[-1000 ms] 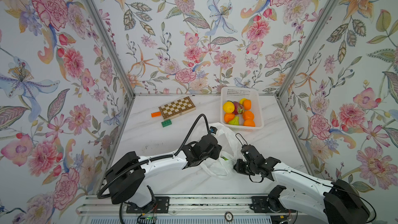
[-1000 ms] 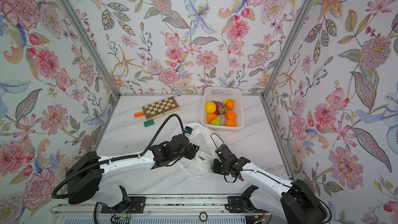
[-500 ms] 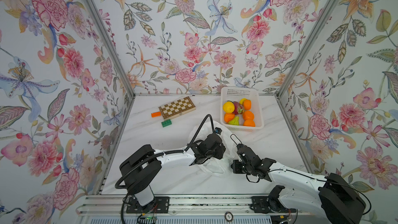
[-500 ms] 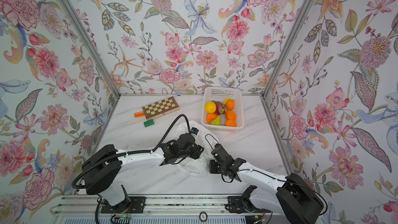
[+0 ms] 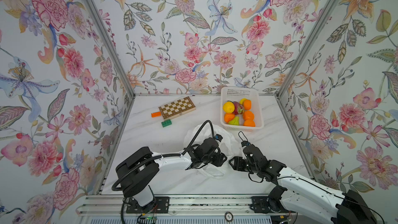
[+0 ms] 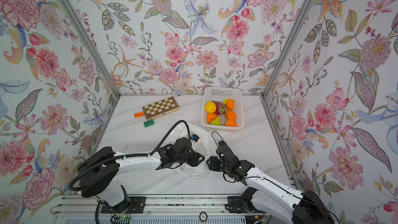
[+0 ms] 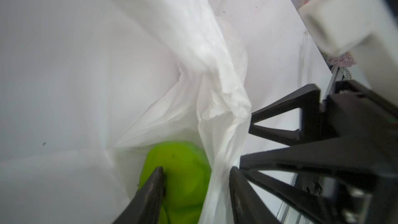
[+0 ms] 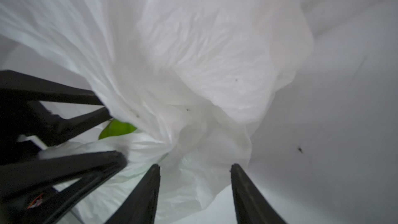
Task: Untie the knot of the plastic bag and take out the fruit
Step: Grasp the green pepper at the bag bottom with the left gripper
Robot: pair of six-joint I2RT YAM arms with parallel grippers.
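The plastic bag (image 5: 230, 147) lies crumpled on the near middle of the desk (image 5: 150, 138). Its far edge is just beside the front corner of the white basket (image 5: 237, 92), which holds fruit (image 5: 248, 115). Bare marble lies open left of the bag as far as the chessboard (image 5: 177, 110), orange block (image 5: 156, 114) and green block (image 5: 167, 123). It also lies open on the other side, up to the right wall (image 5: 323, 126).

Since a second ago the left gripper has come down lower over the bag and the right gripper (image 8: 195, 179) has risen a little. In both top views the two tips now nearly meet at the bag's right side.

The left gripper (image 7: 196, 182) has its fingers about halfway apart, with the green fruit (image 7: 183, 164) and a fold of film between them. One finger touches the fruit, but I cannot tell whether they clamp it. The right gripper's fingers stand parted, with slack film at their tips and nothing pinched.

The bag is thin, wrinkled and translucent white. It gapes where the glossy green fruit shows.
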